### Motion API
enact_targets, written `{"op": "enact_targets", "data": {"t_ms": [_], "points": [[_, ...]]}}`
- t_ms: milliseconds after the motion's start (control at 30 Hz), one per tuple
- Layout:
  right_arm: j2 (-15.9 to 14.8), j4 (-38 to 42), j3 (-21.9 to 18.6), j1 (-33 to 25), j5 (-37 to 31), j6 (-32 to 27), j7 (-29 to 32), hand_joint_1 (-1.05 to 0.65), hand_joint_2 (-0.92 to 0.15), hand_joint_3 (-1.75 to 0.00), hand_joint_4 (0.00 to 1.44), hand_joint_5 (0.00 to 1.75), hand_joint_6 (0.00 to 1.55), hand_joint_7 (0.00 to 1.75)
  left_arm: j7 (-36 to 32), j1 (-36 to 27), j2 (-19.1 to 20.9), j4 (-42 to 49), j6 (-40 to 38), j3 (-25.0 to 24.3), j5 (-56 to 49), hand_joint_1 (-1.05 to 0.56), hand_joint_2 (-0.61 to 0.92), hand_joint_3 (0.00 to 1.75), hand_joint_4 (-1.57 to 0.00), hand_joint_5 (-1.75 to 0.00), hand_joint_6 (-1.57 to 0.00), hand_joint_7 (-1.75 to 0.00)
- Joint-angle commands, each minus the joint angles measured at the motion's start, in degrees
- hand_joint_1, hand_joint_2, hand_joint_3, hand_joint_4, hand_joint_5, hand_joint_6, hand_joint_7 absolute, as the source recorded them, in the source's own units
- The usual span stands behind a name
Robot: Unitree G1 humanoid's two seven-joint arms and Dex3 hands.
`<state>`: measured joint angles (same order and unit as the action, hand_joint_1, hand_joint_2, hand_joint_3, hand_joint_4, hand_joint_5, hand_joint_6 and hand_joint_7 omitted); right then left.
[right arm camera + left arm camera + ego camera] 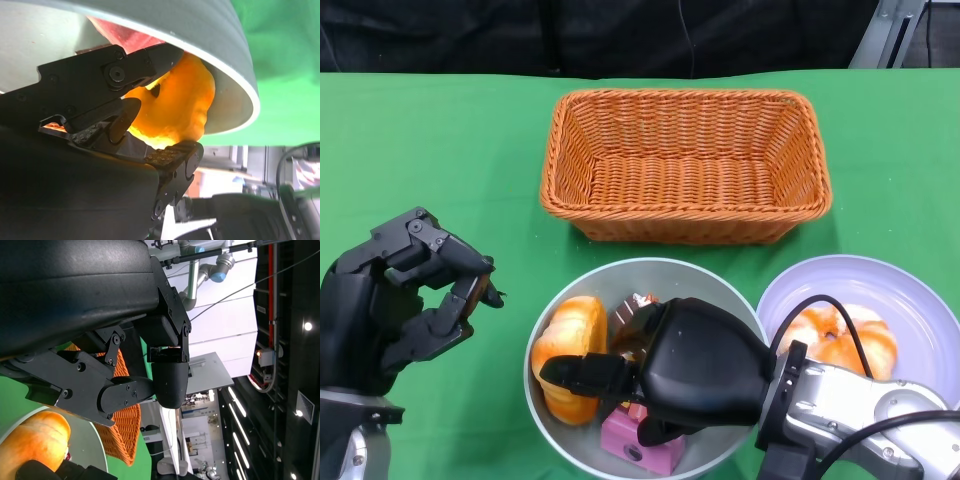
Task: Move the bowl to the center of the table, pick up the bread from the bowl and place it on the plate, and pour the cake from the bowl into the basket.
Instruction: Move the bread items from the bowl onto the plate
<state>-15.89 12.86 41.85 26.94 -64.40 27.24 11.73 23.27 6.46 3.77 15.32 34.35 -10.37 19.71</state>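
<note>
Grey bowl (720, 285), near centre: holds bread roll (567, 352), being reached for by right hand (620, 380) for transfer to plate (910, 300) at right. Left hand (415, 290) curled, nothing held. Wicker basket (685, 165) beyond awaits cake (642, 440).

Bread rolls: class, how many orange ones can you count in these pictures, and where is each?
2. One bread roll lies in the bowl, with the right hand reaching onto it. The other roll sits on the plate. The hand may hide more.

right robot hand (620, 385) fingers open around bread; left robot hand (405, 295) curled, holding nothing.
</note>
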Motion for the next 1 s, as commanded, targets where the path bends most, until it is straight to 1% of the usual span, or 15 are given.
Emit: {"op": "enact_targets", "data": {"t_ms": [33, 233, 300, 333, 400, 433, 500, 633, 733, 800, 900, 1000], "points": [[-0.7, -0.8, 0.6, -1.0, 0.1, -1.0, -2.4, -0.68, -0.89, 0.0, 1.01, 0.09, 0.5, 0.04, 0.3, 0.4, 0.9, 0.0, 0.6, -0.5, -0.1, -0.15, 0.73, 0.76, -0.85, -1.47, -0.89, -1.14], [-0.4, -1.1, 1.0, -1.1, -0.6, -1.9, -3.0, -0.67, -0.9, -0.01, 1.07, 0.12, 0.57, 0.03, 0.9, 0.6, 0.9, 1.0, 1.6, -0.6, -0.1, -0.15, 0.73, 0.77, -0.84, -1.48, -0.88, -1.14], [-0.2, -1.1, 1.3, -1.3, -1.2, -2.7, -2.6, -0.68, -0.89, 0.0, 1.09, 0.17, 0.6, 0.03, 0.9, 0.6, 0.8, 1.0, 1.7, -0.6, 0.0, -0.15, 0.73, 0.77, -0.84, -1.48, -0.88, -1.14], [0.0, -1.2, 1.4, -1.4, -1.3, -3.1, -2.8, -0.67, -0.89, 0.0, 1.06, 0.27, 0.61, 0.01, 0.9, 0.6, 0.8, 1.0, 1.7, -0.5, -0.1, -0.14, 0.73, 0.77, -0.84, -1.48, -0.88, -1.14], [0.3, -1.2, 1.6, -1.6, -1.3, -3.9, -2.9, -0.64, -0.9, 0.0, 0.89, 0.63, 0.61, 0.0, 0.7, 0.5, 0.9, 0.9, 1.8, -0.5, -0.3, -0.14, 0.73, 0.77, -0.84, -1.49, -0.89, -1.14], [0.5, -1.2, 1.7, -1.7, -1.4, -4.4, -3.0, -0.63, -0.9, 0.0, 0.85, 0.69, 0.61, 0.0, 0.7, 0.5, 0.9, 0.8, 1.7, -0.5, -0.2, -0.14, 0.73, 0.78, -0.84, -1.49, -0.89, -1.14], [0.7, -1.2, 2.0, -1.8, -1.5, -5.2, -3.4, -0.61, -0.91, 0.0, 0.81, 0.73, 0.59, 0.0, 0.7, 0.4, 0.9, 0.7, 1.6, -0.5, -0.2, -0.14, 0.72, 0.78, -0.83, -1.49, -0.88, -1.14], [1.3, -0.8, 2.8, -1.5, -2.6, -6.7, -3.7, -0.65, -0.9, 0.0, 0.78, 0.78, 0.57, 0.0, 0.8, 0.2, 1.0, 0.4, 1.0, -0.4, 0.0, -0.15, 0.72, 0.78, -0.83, -1.48, -0.88, -1.14], [1.7, -0.4, 3.3, -1.2, -2.7, -7.1, -4.4, -0.65, -0.91, -0.01, 0.77, 0.78, 0.57, 0.0, 0.5, 0.2, 1.0, 0.4, 1.3, -0.3, -0.5, -0.14, 0.72, 0.78, -0.83, -1.49, -0.88, -1.15], [2.2, 0.7, 3.6, -1.0, -2.5, -6.9, -3.3, -0.63, -0.92, -0.01, 0.77, 0.77, 0.58, 0.01, 0.5, 0.1, 0.9, 0.5, 1.5, -0.3, -0.7, -0.14, 0.72, 0.79, -0.83, -1.49, -0.88, -1.16], [2.7, 2.7, 4.0, -0.7, -2.4, -6.3, -0.1, -0.57, -0.9, 0.0, 0.91, 0.58, 0.67, 0.01, 0.6, 0.2, 1.0, 0.8, 2.0, -0.3, -0.9, -0.13, 0.72, 0.79, -0.84, -1.49, -0.88, -1.16], [2.9, 3.7, 4.2, -0.4, -1.9, -6.2, 0.6, -0.5, -0.9, 0.0, 0.98, 0.44, 0.74, 0.01, 0.8, 0.2, 0.9, 0.9, 1.9, -0.4, -0.8, -0.13, 0.72, 0.79, -0.84, -1.49, -0.87, -1.17]]}}
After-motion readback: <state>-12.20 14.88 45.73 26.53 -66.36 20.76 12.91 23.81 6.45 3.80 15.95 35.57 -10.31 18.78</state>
